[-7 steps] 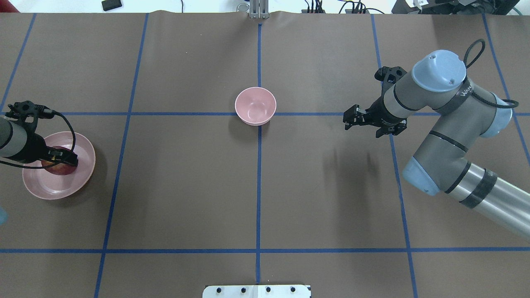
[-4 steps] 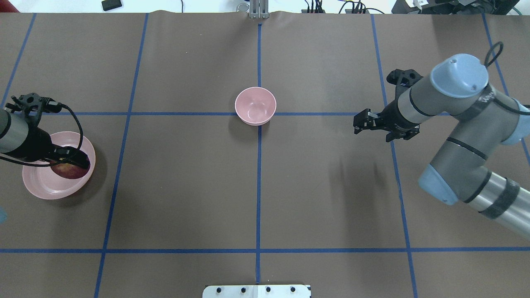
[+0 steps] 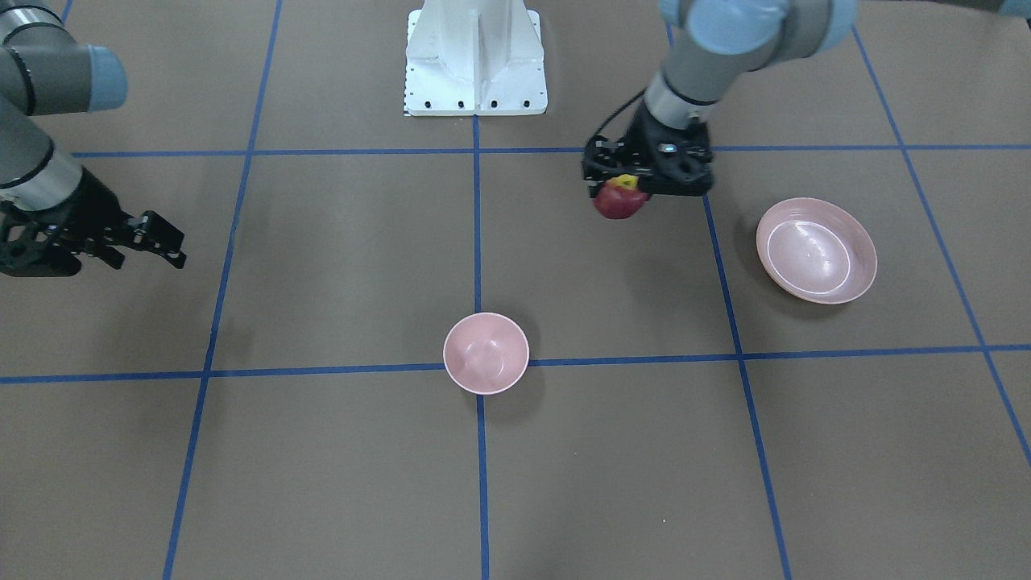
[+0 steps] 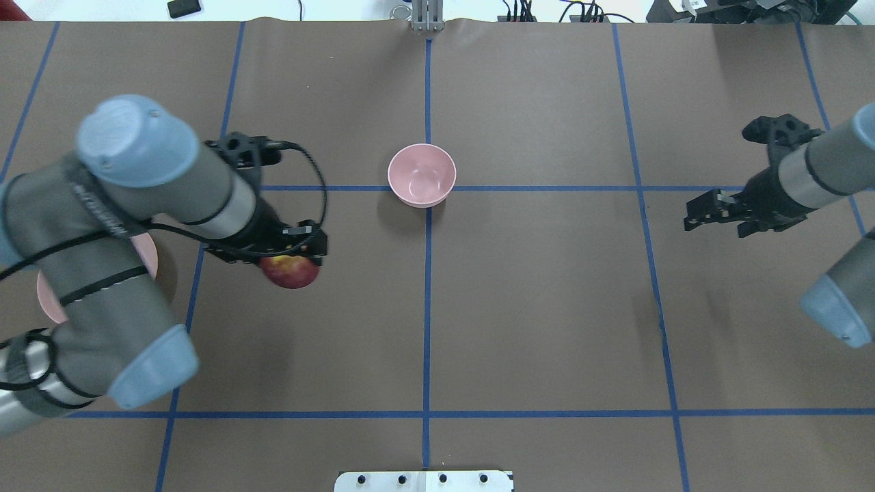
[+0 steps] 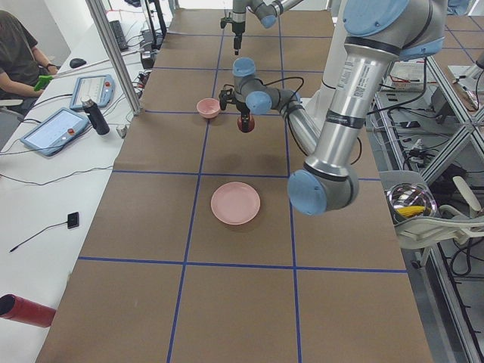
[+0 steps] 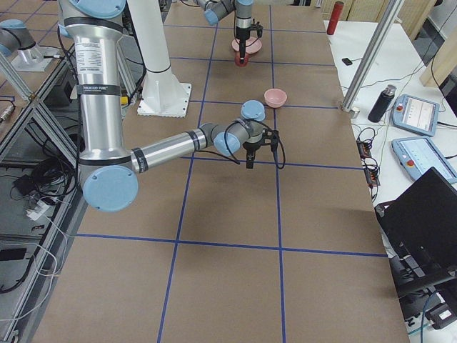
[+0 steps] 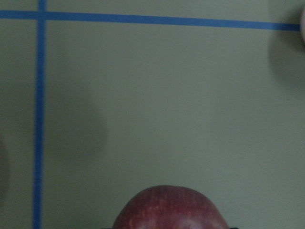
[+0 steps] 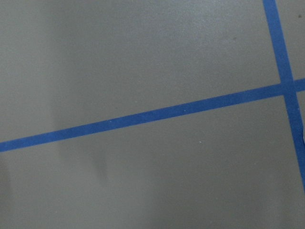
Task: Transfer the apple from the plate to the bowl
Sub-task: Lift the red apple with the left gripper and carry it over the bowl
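My left gripper [image 4: 297, 254] is shut on the dark red apple [image 4: 291, 271] and holds it above the table, between the plate and the bowl. The front view shows the apple [image 3: 619, 200] under the left gripper [image 3: 638, 179], with yellow-green at its top. The apple's top fills the bottom of the left wrist view [image 7: 169, 210]. The wide shallow pink plate [image 3: 816, 250] holds nothing; in the overhead view the plate [image 4: 48, 301] is mostly hidden by my left arm. The small deep pink bowl [image 4: 422, 175] stands at the table's centre and holds nothing. My right gripper [image 4: 707, 210] is open, far right.
Blue tape lines divide the brown table cover into a grid. The robot's white base plate [image 3: 475, 56] sits at the near edge. The right wrist view shows only bare table and tape. An operator sits beside the table in the left side view [image 5: 19, 53].
My left gripper has lifted the apple off the plate and carried it right, towards the bowl. My right arm has drawn back to the right.
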